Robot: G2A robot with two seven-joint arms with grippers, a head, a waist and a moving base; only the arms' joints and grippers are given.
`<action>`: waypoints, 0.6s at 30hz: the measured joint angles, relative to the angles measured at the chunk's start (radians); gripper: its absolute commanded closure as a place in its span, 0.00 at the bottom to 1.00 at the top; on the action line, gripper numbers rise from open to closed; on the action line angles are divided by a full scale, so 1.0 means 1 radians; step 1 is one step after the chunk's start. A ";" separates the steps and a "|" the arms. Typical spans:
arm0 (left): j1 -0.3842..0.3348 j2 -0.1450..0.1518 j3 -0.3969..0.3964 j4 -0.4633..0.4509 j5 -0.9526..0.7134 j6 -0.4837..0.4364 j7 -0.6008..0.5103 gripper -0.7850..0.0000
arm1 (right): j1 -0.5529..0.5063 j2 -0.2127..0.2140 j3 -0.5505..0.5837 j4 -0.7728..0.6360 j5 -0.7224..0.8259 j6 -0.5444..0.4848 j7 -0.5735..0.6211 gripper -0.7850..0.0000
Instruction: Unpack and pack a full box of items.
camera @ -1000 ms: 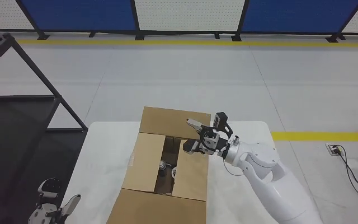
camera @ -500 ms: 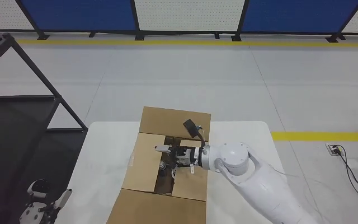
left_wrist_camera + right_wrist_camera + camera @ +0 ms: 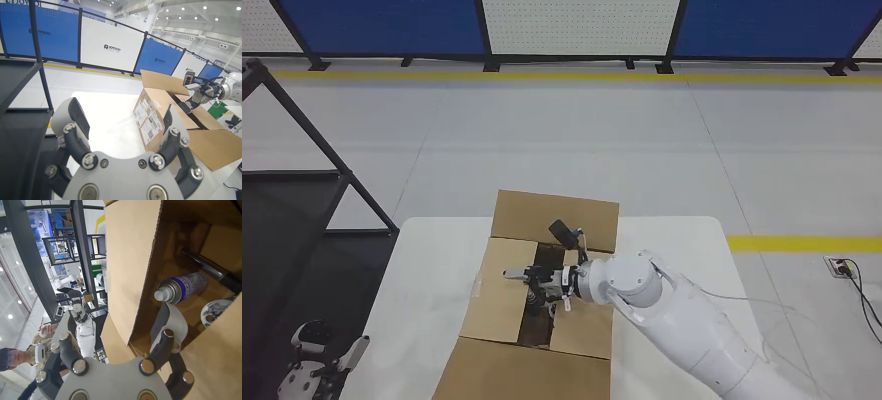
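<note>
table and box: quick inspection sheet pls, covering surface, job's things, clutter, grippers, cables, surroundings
surface: white table, carrying the cardboard box
job's things: cardboard box, flaps partly open; inside lie a spray can, a dark rod and a white round part
clutter: nothing seen
grippers: right gripper open, fingers astride a box flap, one inside the box; left gripper open, holding nothing, raised beside the table
cables: a lead runs from a floor socket, away from the table
surroundings: blue and white partitions, black rack, yellow floor line
</note>
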 measured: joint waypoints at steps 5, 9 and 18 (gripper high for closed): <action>0.000 0.000 0.000 0.000 0.000 0.000 0.000 0.00 | 0.005 -0.028 -0.009 0.040 0.035 -0.052 -0.007 0.00; 0.000 0.000 0.000 0.000 0.000 0.000 0.000 0.00 | -0.001 -0.043 -0.001 0.052 0.061 -0.104 -0.014 0.00; -0.002 -0.004 0.013 -0.018 0.007 0.018 -0.022 0.00 | -0.022 -0.064 0.048 0.020 0.136 -0.190 -0.036 0.00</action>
